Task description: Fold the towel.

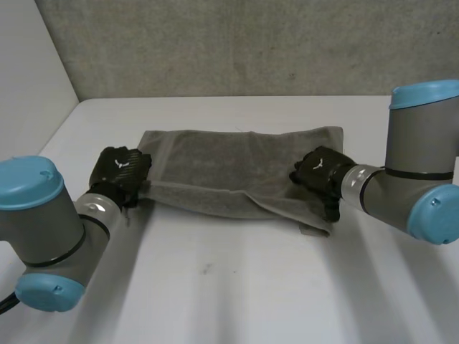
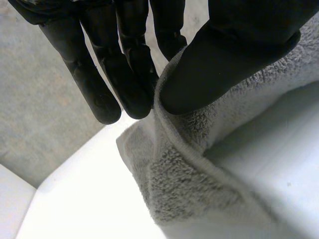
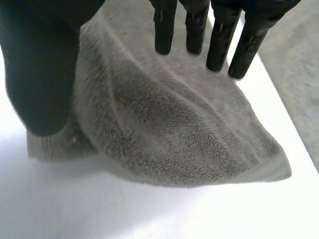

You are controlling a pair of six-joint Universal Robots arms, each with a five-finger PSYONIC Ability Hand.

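- Fingers (image 2: 102, 89) of the left hand (image 1: 120, 170) lie straight against one face of the towel (image 1: 237, 161). The thumb (image 2: 234, 55) presses the opposite face, so the hemmed edge is pinched between them.
- At the near edge's other end, the right hand (image 1: 319, 170) is open, with its thumb (image 3: 42, 74) by the edge and its straight fingers (image 3: 219, 40) well apart from it over the top of the cloth. This is not a pinch yet, as a wide gap is left between thumb and fingers.
- Between the two hands, the near edge runs as a loose band, sagging toward the right hand. Below that hand a small tail of cloth hangs to the tabletop (image 1: 237, 287).
- Behind that band, the middle of the towel slopes back in soft wrinkles and looks partly raised rather than flat.
- Farther back, the far edge lies flat on the tabletop, running roughly straight from side to side and well short of the grey wall (image 1: 237, 43).
- As a judgement, only the left hand's grasp on its near corner is made and the first fold is under way. The held edge has not yet been laid over the far edge.
- What is left appears to be closing the right hand on its corner, carrying the near edge across, lining it up with the far edge, letting go, and perhaps folding again.
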